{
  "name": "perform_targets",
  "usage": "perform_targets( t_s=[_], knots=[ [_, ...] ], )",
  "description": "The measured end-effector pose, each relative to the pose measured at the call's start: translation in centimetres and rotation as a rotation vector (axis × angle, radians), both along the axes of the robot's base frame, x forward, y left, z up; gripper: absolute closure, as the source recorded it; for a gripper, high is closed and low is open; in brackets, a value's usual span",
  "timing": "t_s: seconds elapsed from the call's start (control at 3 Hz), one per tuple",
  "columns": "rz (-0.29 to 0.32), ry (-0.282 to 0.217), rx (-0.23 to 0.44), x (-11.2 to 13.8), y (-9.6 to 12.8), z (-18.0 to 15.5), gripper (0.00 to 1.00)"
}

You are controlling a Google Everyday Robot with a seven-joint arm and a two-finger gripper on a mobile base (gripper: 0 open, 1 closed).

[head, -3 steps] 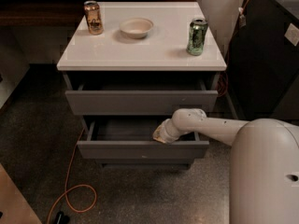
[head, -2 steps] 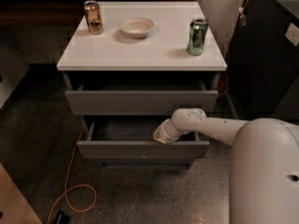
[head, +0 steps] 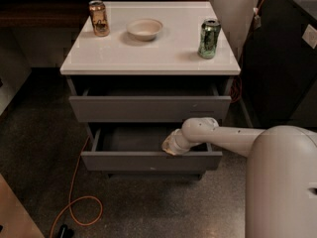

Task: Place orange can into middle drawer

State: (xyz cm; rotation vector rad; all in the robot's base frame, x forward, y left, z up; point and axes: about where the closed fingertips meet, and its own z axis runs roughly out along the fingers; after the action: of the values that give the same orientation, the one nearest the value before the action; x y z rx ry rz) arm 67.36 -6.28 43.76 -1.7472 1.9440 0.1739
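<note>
The orange can stands upright at the back left corner of the white cabinet top. The middle drawer is pulled out, and its shallow grey interior shows nothing inside. My gripper is low over the right part of that drawer, just behind its front panel, with the white arm reaching in from the right. The gripper is far below and to the right of the orange can and holds nothing that I can see.
A pale bowl sits at the back middle of the top, and a green can at the right. The top drawer is slightly open. An orange cable loops on the floor at the left. A dark cabinet stands at the right.
</note>
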Motion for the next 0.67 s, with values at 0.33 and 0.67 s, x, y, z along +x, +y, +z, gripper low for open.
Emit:
perform_targets(
  t_s=[0.33, 0.67],
  knots=[
    [0.000, 0.000, 0.000, 0.00, 0.00, 0.52, 1.00],
    [0.000, 0.000, 0.000, 0.00, 0.00, 0.52, 1.00]
  ],
)
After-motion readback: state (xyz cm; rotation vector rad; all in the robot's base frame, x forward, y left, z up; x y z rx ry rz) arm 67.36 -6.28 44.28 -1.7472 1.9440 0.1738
